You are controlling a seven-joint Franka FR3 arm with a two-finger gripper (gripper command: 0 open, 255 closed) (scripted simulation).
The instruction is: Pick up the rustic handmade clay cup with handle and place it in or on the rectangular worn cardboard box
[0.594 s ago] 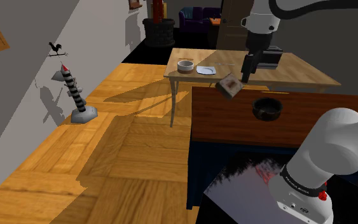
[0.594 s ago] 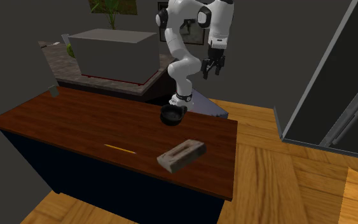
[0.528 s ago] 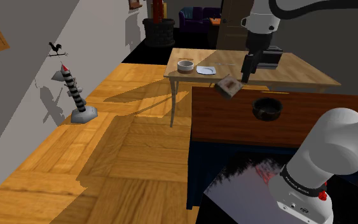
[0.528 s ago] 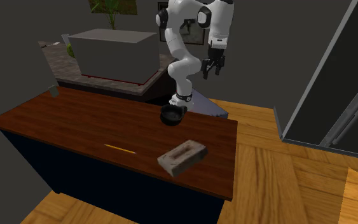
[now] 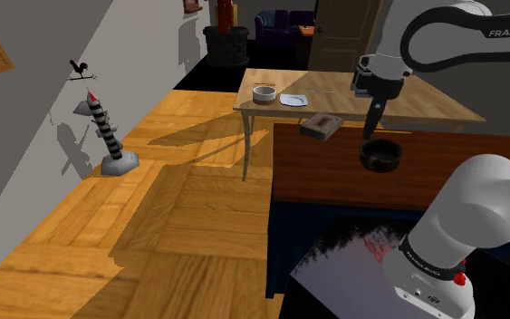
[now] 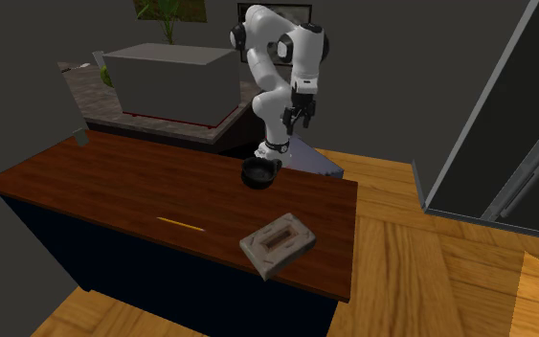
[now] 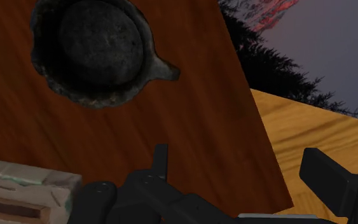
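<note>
Compared with half a second back, the arm [image 6: 275, 57] is folding down. The pincer [image 5: 371, 125] is hanging a lot lower now, pointing straight down but still well above the tabletop, off to the side of the dark cup [image 5: 380, 155]. Before, it was hovering high up, off toward the shoulder view's left of the cup. From the wrist camera the pincer [image 7: 234, 156] is standing open, its fingers [image 7: 161, 162] well apart with nothing between them. The cup [image 7: 95, 51] is sitting out ahead of them, untouched, with its stubby handle sticking out toward the tabletop [image 7: 190, 127] edge. The cup [image 6: 258, 173] isn't budging at all. It's still sitting upright on the dark wood tabletop [image 6: 114, 182] close to the arm's base. The box [image 6: 277, 243] is the other thing changing. Earlier it was tipped up on a corner, and now it's lying flatter and turned, showing its recessed top in the second exterior view. It's resting near the tabletop's edge, well apart from the cup, and in the shoulder view the box [image 5: 322, 125] is sitting by the far corner.
</note>
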